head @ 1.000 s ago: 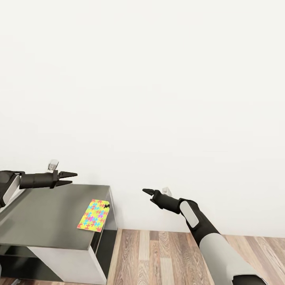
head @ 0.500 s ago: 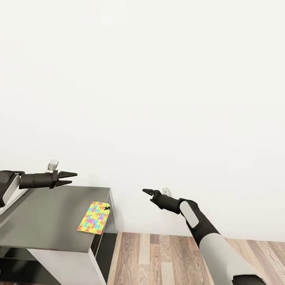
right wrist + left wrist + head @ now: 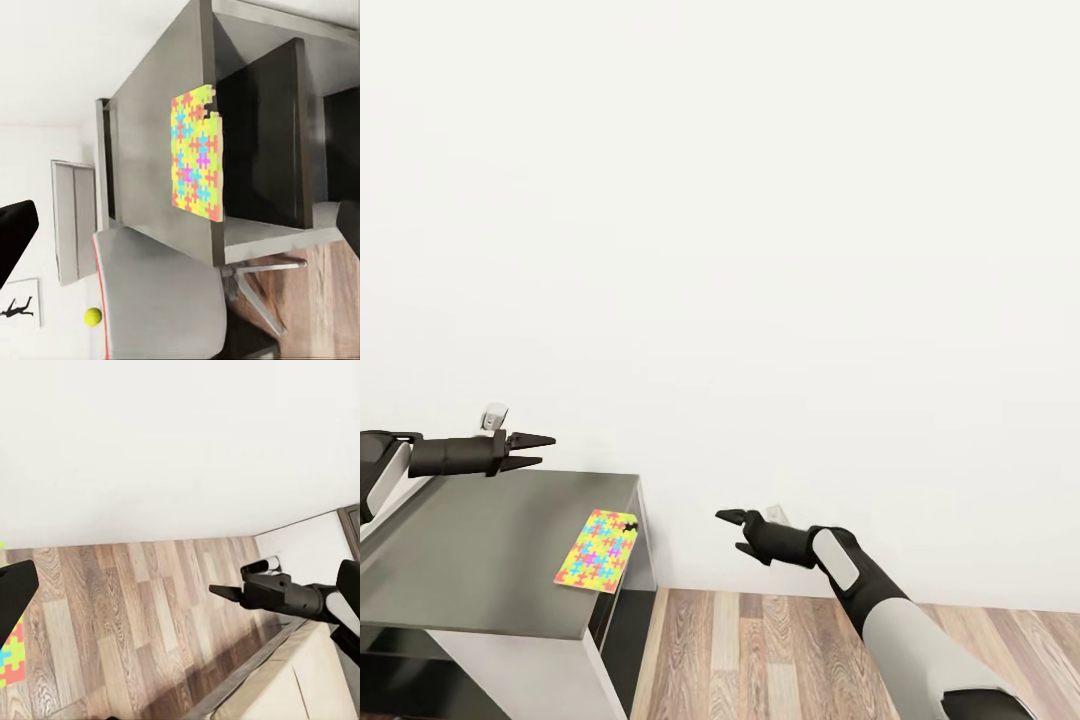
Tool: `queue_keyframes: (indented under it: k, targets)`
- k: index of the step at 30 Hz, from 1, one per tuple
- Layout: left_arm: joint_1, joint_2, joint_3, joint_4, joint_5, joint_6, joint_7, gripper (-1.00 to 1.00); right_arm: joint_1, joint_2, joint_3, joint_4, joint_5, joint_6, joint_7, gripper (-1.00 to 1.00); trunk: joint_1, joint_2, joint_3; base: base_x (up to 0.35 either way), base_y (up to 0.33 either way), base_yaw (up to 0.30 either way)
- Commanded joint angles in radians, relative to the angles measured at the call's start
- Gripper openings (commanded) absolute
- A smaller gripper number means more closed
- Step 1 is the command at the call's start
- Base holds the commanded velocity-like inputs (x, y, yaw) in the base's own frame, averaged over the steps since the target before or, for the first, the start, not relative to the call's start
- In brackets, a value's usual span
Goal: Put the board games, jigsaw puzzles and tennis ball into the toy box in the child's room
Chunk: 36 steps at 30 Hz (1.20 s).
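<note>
Pincers, left pincer (image 3: 538,452) and right pincer (image 3: 732,531), are both gaping, holding nothing. We are seeing a jigsaw puzzle (image 3: 597,550) lying at the surface (image 3: 480,550) edge and a tennis ball (image 3: 92,317) beyond it, so we are judging collection unfinished.

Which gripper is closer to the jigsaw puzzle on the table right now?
The right gripper. The right gripper hangs off the table over the floor, beside the jigsaw puzzle; the left gripper hovers above the table's far side.
</note>
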<state>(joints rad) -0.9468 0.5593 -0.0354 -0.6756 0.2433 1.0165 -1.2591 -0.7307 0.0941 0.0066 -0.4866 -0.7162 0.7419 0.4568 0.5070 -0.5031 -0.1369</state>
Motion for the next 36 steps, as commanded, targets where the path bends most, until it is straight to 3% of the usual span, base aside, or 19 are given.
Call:
queue_keyframes:
  k: [1,8,18,36]
  targets:
    - [-0.001,0.001,-0.004,0.000,0.004,0.007,-0.002,1.00,-0.001,0.000,0.000,0.003,-0.002,0.006,0.001,1.00,0.004,-0.009,-0.005,0.000,0.000,0.000]
    - [-0.001,0.001,-0.004,-0.003,0.004,0.007,-0.002,1.00,-0.001,0.004,-0.003,0.014,0.000,-0.003,-0.006,1.00,0.031,-0.058,-0.027,0.000,0.000,0.000]
    - [-0.001,0.000,-0.004,-0.004,0.004,0.008,-0.002,1.00,-0.001,0.011,-0.029,0.016,0.000,-0.072,-0.010,1.00,0.062,-0.114,-0.052,0.000,0.000,0.000]
    - [-0.001,0.001,-0.004,-0.004,0.004,0.008,-0.002,1.00,-0.001,0.013,-0.036,0.019,-0.006,-0.070,-0.002,1.00,0.131,-0.240,-0.109,0.000,0.000,0.000]
